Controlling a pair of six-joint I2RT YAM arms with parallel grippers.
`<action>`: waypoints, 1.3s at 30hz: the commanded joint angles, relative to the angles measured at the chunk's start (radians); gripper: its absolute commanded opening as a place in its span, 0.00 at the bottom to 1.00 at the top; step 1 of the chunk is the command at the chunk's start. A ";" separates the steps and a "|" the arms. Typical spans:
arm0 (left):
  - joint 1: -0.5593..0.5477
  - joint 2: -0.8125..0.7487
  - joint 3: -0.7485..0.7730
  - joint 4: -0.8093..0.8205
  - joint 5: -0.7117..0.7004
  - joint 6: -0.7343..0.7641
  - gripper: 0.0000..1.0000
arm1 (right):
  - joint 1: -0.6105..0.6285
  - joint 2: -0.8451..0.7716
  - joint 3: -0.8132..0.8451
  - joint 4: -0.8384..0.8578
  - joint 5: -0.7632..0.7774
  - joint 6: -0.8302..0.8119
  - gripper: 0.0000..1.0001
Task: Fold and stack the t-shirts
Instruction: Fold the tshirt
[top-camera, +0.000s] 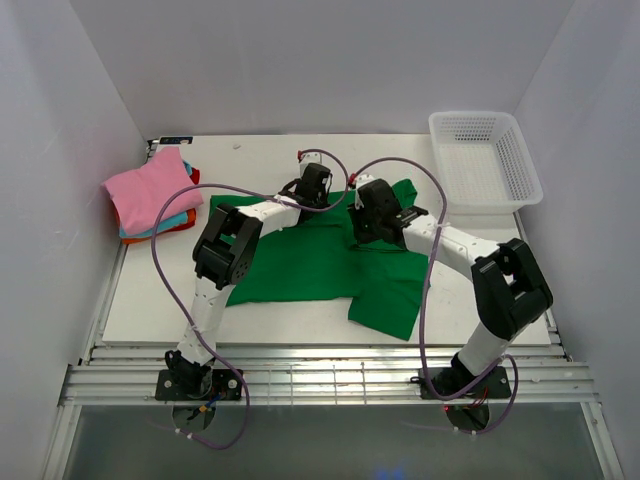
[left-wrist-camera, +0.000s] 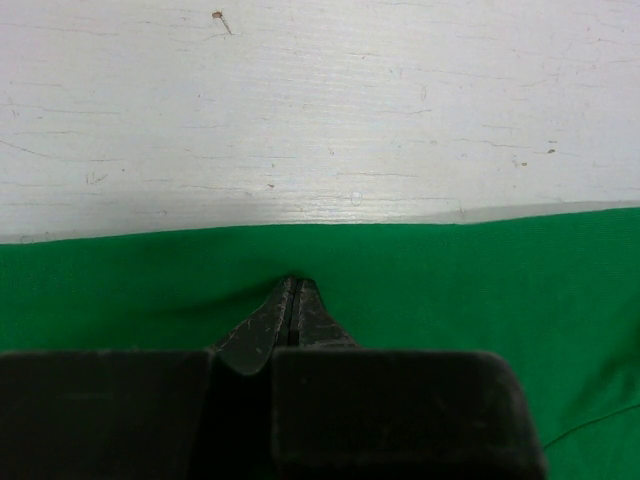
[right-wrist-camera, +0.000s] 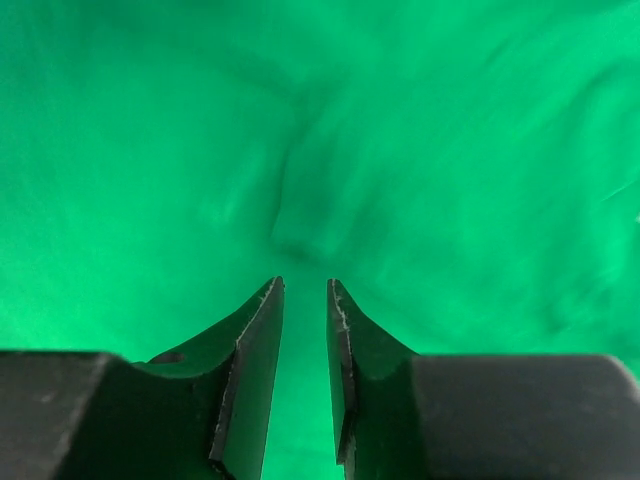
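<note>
OK, near to far. My two bases sit at the near edge of the table (top-camera: 170, 310).

The green shirt (top-camera: 300, 265) lies spread out mid-table, under both my arms. One sleeve flops toward the near right, close to the table's front edge. The cloth is smooth on the left half and rumpled around the middle and right.

Right gripper (right-wrist-camera: 305, 285): the fingers are parted by a narrow gap with nothing between them. The tips hang just over a raised wrinkle in the green cloth. I can't tell from the wrist view whether they touch the fabric. From above, it sits over the far-middle part of the shirt.

Left gripper (left-wrist-camera: 295, 285): the fingers are pressed together at the shirt's far hem. The cloth puckers into the tips, so I read it as pinching the green shirt at that edge. Scuffed white table shows just beyond the hem. From above, this gripper is just left of the right one, near it but apart.

Far left corner has the folded stack. The pink shirt (top-camera: 150, 190) is on top, slightly askew. The teal shirt (top-camera: 150, 228) shows at the edge under it, and the orange-red shirt (top-camera: 180, 226) sits lowest. The stack is beside the green shirt and not touching it.

Far right is the basket (top-camera: 442, 160), white mesh and upright. It sits near the shirt's far sleeve, not touching.
</note>
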 joint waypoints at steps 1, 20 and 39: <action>0.001 -0.001 0.018 -0.041 -0.008 0.007 0.00 | -0.047 0.010 0.153 0.035 0.084 -0.014 0.30; 0.001 -0.018 -0.022 -0.041 -0.023 0.014 0.00 | -0.348 0.434 0.512 -0.006 0.087 -0.007 0.29; 0.001 -0.025 -0.043 -0.045 -0.032 0.005 0.00 | -0.416 0.511 0.638 -0.016 0.020 0.003 0.31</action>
